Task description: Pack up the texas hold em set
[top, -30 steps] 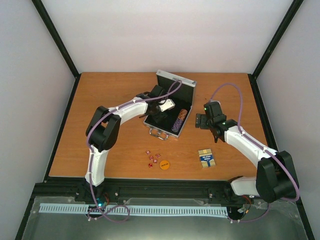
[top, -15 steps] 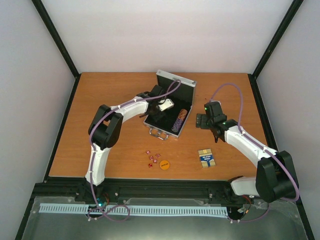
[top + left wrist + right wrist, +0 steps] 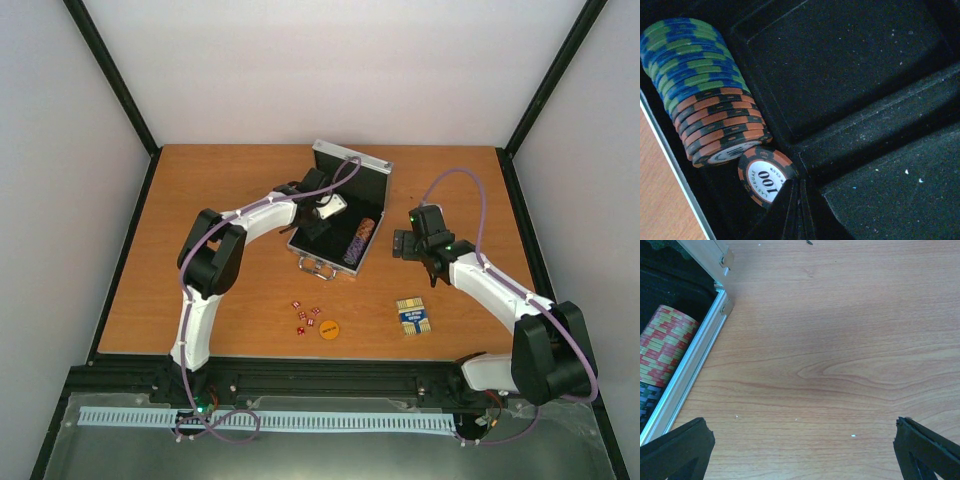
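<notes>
Just beside closed left hand (image 3: 796, 200) lies chip (image 3: 765, 175)

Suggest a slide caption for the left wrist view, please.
Left claw, shut, tips beside a loose 100 chip next to the stacked chip row in the black-lined case.

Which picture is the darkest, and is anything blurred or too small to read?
Left wrist view: darkest, black lining takes the light, yet the chip marked 100 reads sharply; the shut left gripper is a dark, soft shape. Right wrist view: bright, even light on the table. Top view: the dice are too small to read.
</notes>
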Robot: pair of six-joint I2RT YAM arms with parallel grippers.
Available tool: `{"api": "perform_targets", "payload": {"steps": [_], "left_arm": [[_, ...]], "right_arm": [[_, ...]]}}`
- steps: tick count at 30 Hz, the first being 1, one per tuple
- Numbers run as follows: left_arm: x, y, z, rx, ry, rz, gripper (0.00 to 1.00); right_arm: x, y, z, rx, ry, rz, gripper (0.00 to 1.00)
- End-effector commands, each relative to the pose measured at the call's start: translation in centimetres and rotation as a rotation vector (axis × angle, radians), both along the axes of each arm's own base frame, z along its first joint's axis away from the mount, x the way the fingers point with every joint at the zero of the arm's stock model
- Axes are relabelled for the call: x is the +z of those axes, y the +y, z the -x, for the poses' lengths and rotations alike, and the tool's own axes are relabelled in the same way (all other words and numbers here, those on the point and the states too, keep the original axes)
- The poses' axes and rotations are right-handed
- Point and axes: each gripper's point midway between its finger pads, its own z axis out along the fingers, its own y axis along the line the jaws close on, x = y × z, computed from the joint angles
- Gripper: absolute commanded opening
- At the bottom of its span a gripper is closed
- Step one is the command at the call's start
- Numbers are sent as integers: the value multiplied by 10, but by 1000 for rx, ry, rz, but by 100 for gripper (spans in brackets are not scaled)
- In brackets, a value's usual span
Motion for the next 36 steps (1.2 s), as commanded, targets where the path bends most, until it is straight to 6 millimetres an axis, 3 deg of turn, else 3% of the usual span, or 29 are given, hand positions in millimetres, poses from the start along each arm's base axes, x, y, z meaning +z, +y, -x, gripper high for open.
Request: {"api": "perform_targets", "payload": {"steps": [1,16,17,19,25,30,33,36], "left_arm": [[9,3,-20,43,-58,-1,1],[27,11,-36,103,-148,-22,1],[30,11,-35,110,-146,-18,10],[33,12,-31,112,-141,-11,40],[47,22,-16,104,-171,0,66],[47,33,-6,103,-176,-33,69],[60,33,-7,106,-221,-5,74],[49,37,-7,86,-200,-45,74]], "right_arm": [[-4,-4,0,-14,2,0,100],[-9,-3,1,-12,9,-4,100],[-10,-3,1,-11,12,-2,100],[-11,-4,1,-11,18,0,100],[-13,-2,1,-6,20,-4,100],[-12,-1,0,-2,17,-9,100],[-14,-1,1,-1,21,-8,100],[-14,-1,1,1,22,-9,100]]}}
